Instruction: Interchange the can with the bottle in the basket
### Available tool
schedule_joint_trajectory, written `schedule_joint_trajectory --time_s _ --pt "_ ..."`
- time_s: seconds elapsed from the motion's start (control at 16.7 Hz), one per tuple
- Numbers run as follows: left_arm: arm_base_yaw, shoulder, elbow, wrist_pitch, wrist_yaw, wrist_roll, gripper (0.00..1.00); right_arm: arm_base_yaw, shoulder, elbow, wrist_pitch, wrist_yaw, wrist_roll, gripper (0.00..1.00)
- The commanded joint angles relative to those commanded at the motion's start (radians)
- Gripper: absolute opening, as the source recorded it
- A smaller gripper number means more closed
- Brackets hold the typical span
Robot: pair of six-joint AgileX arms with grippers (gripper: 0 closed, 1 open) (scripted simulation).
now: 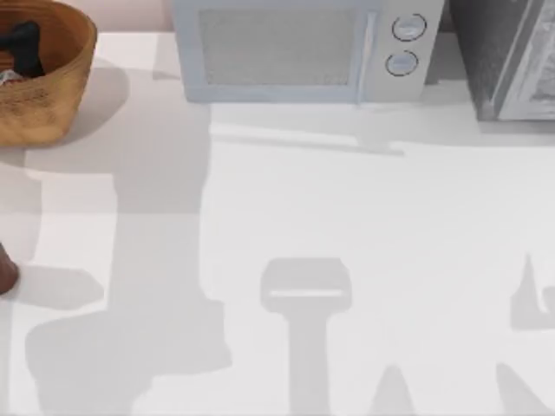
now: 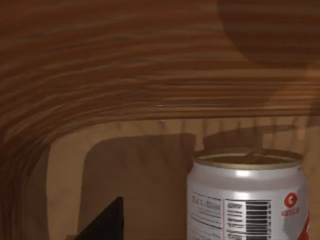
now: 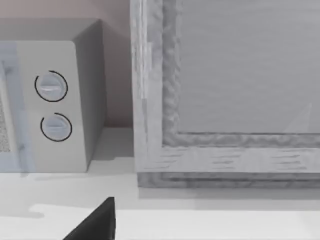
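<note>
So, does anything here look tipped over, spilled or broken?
Nothing stands out. The can stands upright inside the basket, unspilled. The bottle sits at the table's left edge, mostly cut off, so its state is unclear.

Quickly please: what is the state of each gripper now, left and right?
Left gripper: in the basket, beside the can; state cannot be told.
Right gripper: facing the grey-framed box; state cannot be told.

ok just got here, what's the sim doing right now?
The left claw is down inside the basket at the table's far left corner. Its wrist camera sits close to the can, which stands upright on the basket floor. The bottle stands on the table at the left edge, outside the basket. The right arm is parked facing the grey-framed box right of the microwave. The swap isn't done yet.
</note>
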Motion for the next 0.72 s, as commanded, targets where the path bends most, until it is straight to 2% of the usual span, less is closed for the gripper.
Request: schedule_joint_trajectory --time_s 0.18,0.48,0.72 --pt "-0.003 0.055 0.081 -0.025 0.0 -0.004 1.0 0.0 0.0 0.0 0.0 0.0 0.0 1.0" --pt "-0.004 0.063 0.093 -0.029 0.0 -0.004 1.0 0.0 0.0 0.0 0.0 0.0 0.0 1.0" --pt "-0.004 0.063 0.093 -0.029 0.0 -0.004 0.7 0.0 0.0 0.0 0.0 0.0 0.0 1.0"
